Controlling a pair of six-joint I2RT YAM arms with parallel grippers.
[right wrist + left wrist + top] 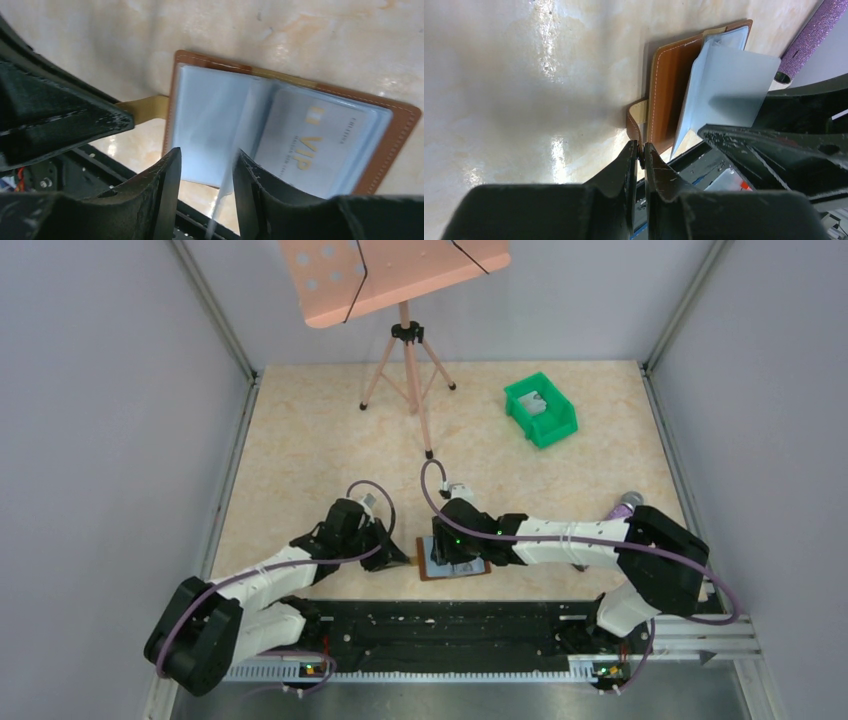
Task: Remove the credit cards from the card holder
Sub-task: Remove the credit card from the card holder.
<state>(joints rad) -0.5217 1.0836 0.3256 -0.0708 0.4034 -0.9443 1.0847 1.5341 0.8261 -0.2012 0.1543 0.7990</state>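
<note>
Card holder (455, 571) lies open at the middle of the surface's (300, 440) near edge, btwn the two arms. L claw (640, 150) is clamped tight on its brown side tab (636, 116). R claw (206, 157) hangs over the inner panel next to that tab, jaws apart, w/ a thin clear leaf (222, 200) standing up btwn them, just beside one finger; can't tell if touching. A pale credit card (315, 145) marked VIP sits in the other panel's pocket. Green bin (560, 422) is near the far R corner, well apart from the holder.
</note>
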